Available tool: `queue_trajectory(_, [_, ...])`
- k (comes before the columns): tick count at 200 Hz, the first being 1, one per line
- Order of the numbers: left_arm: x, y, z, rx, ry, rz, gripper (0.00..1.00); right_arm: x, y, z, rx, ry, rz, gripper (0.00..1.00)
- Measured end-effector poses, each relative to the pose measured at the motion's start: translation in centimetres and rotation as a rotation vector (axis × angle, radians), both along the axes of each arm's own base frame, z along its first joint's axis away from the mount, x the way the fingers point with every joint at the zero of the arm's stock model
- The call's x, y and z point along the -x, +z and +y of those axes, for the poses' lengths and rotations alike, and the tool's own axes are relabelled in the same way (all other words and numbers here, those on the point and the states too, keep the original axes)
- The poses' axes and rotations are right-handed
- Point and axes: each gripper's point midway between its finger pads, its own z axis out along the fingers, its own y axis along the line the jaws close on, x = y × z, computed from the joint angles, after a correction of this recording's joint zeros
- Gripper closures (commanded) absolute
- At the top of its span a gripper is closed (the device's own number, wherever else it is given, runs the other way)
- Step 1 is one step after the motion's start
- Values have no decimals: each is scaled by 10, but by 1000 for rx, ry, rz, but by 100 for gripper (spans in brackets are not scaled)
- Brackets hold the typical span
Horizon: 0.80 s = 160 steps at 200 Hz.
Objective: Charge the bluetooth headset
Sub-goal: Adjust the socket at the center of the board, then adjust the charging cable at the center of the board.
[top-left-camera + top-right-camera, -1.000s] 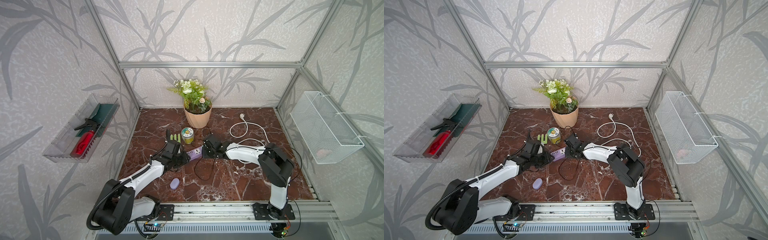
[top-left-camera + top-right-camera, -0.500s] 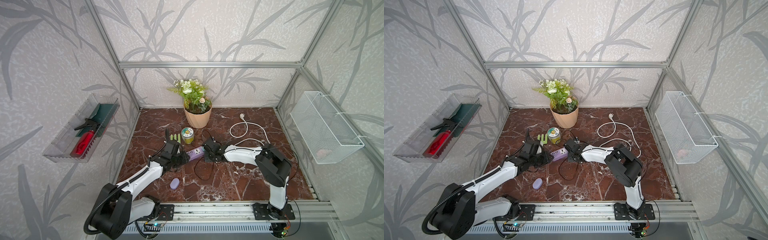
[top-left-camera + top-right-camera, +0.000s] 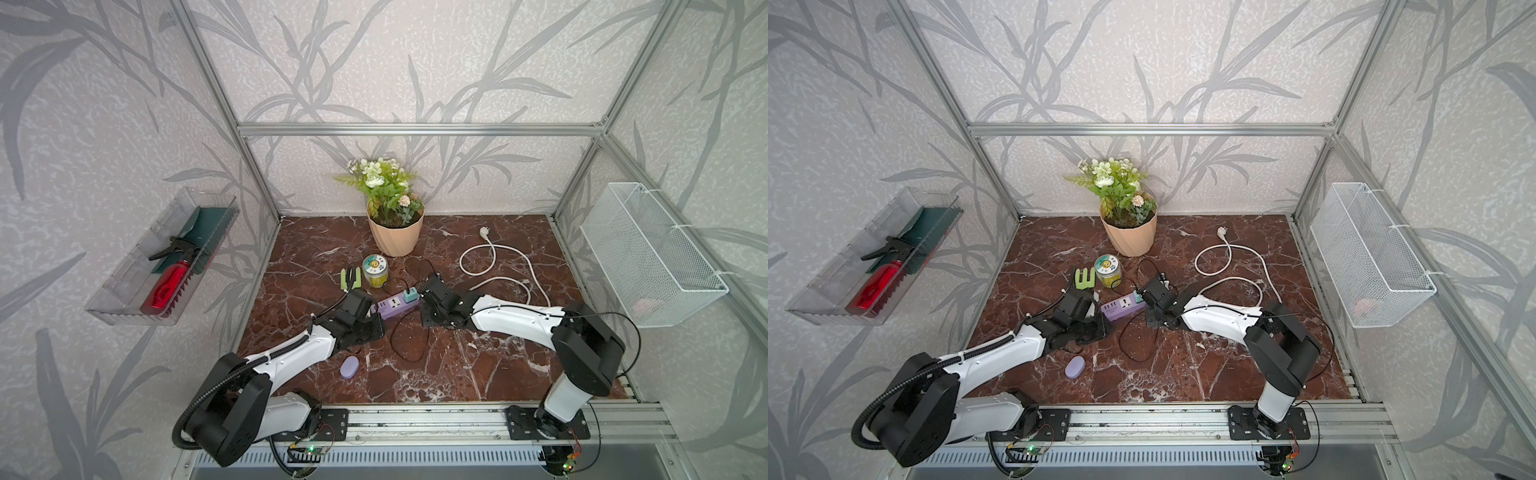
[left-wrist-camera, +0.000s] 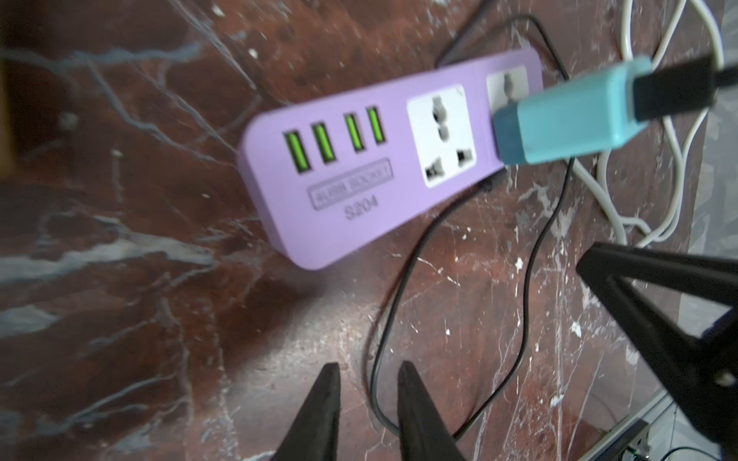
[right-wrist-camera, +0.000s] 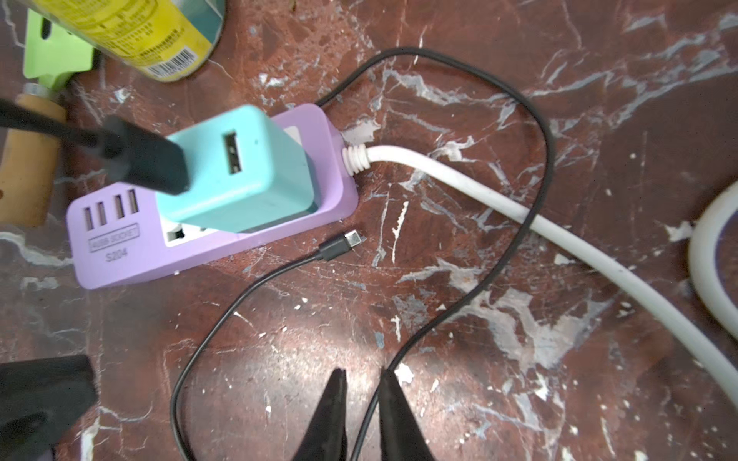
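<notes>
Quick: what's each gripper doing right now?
Left gripper: slightly open, holding nothing.
Right gripper: slightly open; black cable runs between its fingers, apparently unpinched.

marble tabletop (image 3: pixel 478 374) with power strip (image 3: pixel 395 305), bluetooth headset (image 3: pixel 349 367), jar (image 3: pixel 375 271), flowerpot (image 3: pixel 395 237)

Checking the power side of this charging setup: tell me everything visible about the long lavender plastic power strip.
The long lavender plastic power strip lies flat on the brown marble tabletop. It has rounded corners, four green USB ports, two white universal sockets and an embossed S204. A teal cube charger sits in the socket nearest the end where its white cord leaves. A black USB cable is plugged into that charger.
</notes>
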Motion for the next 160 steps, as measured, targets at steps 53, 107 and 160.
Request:
queue_trajectory(53, [18,-17,-22,-70,-58,3,68,16,-2,-26,31,1,14,81])
queue_trajectory(107, [13,-26,-55,-86,-90,-38,73,17,32,-34,-9,11,-49,78])
queue_trajectory(160, [21,-24,-122,-57,-208,-49,74,12,42,-39,-26,-3,-73,73])
